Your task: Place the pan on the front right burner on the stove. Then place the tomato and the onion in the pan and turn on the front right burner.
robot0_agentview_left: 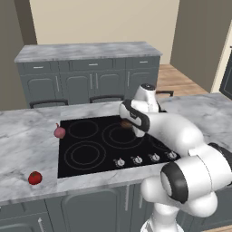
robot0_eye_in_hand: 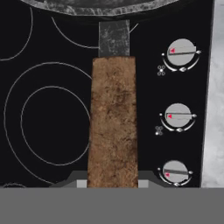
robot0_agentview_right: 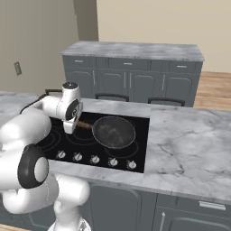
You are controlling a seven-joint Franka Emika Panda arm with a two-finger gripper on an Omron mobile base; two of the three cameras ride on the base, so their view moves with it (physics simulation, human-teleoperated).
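- I am working the first step: the pan point(robot0_agentview_right: 113, 131) is held above the stove point(robot0_agentview_right: 54, 135), over what I judge to be the front right burner, just ahead of the gripper point(robot0_eye_in_hand: 112, 183).
- The gripper is pinching the pan's wooden handle point(robot0_eye_in_hand: 113, 122), one fingertip on each side.
- Next I am planning to lower the pan onto the burner, let go, lift clear and swing far to the gripper's side for the tomato point(robot0_agentview_left: 35, 177), lying on the surface point(robot0_agentview_left: 27, 149) well apart from the pan.
- The onion point(robot0_agentview_left: 60, 132) is resting at the stove's left edge.
- The left base view is giving me both vegetables; the hand view is giving me the knobs point(robot0_eye_in_hand: 177, 116) beside the handle.
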